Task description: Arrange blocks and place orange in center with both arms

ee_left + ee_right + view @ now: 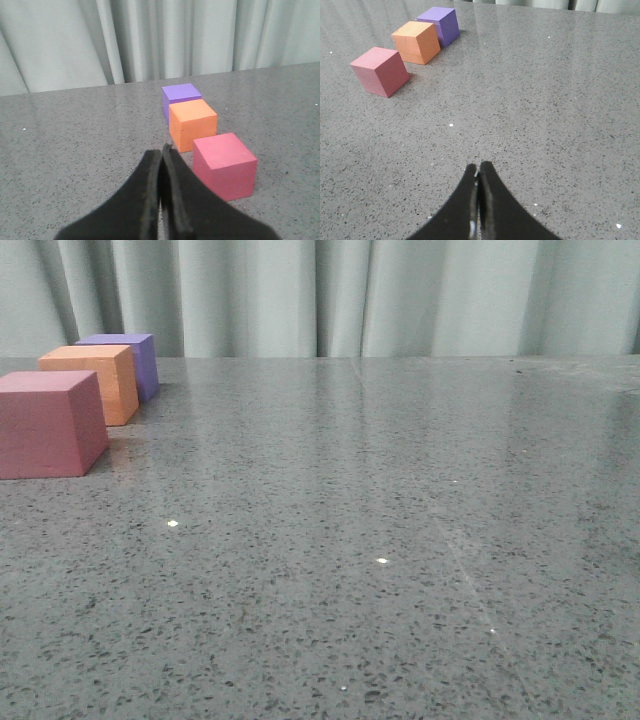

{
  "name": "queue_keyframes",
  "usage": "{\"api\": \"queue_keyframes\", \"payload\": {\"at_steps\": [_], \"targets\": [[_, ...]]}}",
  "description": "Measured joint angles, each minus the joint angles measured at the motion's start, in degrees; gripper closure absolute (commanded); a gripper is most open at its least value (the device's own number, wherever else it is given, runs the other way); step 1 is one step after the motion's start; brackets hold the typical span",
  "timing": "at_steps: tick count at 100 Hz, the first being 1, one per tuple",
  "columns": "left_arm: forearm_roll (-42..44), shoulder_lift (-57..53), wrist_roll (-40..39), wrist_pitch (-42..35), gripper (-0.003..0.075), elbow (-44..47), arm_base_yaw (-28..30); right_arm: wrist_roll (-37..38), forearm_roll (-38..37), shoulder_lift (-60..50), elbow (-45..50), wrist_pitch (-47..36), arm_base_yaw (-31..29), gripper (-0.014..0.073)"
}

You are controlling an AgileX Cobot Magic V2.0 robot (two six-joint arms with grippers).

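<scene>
Already in line: matte pink-red foam cube point(48, 423), grainy orange foam cube point(95, 381) in the middle, purple foam cube point(128, 361).
Left gripper point(161, 152): fingers pressed together, empty, row just ahead.
Right gripper point(478, 169): closed, empty, row well apart.
Front view: neither gripper visible.

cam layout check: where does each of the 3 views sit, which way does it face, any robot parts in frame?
Front: low over the table, facing forward to the curtain; blocks far left; no robot parts.
Left wrist: on the left arm, close in front of the blocks; shut left gripper at bottom.
Right wrist: on the right arm, higher and farther off, angled down; shut right gripper at bottom.
All share the row: pink-red cube, orange cube, purple cube.
</scene>
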Motion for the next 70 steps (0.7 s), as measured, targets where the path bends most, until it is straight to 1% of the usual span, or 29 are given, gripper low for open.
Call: {"api": "queue_keyframes", "payload": {"at_steps": [14,31,70], "targets": [[-1.9,-3.1,1.9,-4.4,0.0739,5.8,2.7,0.0,0.0,0.0,0.0,0.0,0.0,0.0715],[-2.1,-6.2,2.1,-9.6,0.0739,12.5,4.5,0.0,0.0,0.0,0.0,0.0,0.0,0.0715],[-2.3,-12.1,2.3,-15.1,0.0739,22.7,6.7,0.0,0.0,0.0,0.0,0.0,0.0,0.0715]]}}
